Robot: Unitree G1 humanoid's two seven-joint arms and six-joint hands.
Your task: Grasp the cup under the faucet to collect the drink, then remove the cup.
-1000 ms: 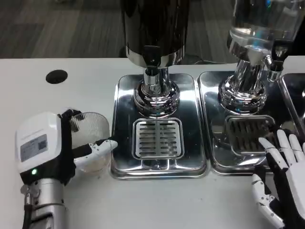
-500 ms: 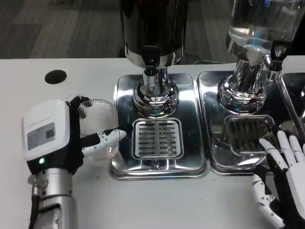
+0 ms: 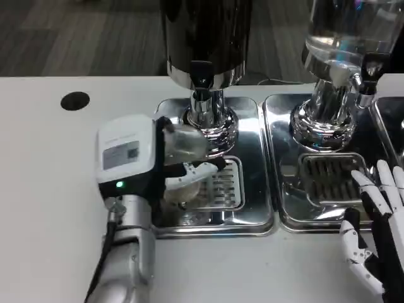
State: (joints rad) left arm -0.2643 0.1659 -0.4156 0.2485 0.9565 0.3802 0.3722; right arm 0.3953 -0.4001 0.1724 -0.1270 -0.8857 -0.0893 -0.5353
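Since a moment ago, the left hand point(image 3: 136, 161) has carried the clear plastic cup point(image 3: 183, 148) rightward off the table point(image 3: 50, 189) and over the left drip tray point(image 3: 252, 214). Its fingers point(image 3: 201, 170) grip the cup, which sits tilted above the slotted grate point(image 3: 224, 186), just in front of the chrome faucet point(image 3: 202, 95) of the dark dispenser. Beside the right drip tray's point(image 3: 284, 214) front edge, the right hand point(image 3: 375, 233) hovers with fingers spread, holding nothing.
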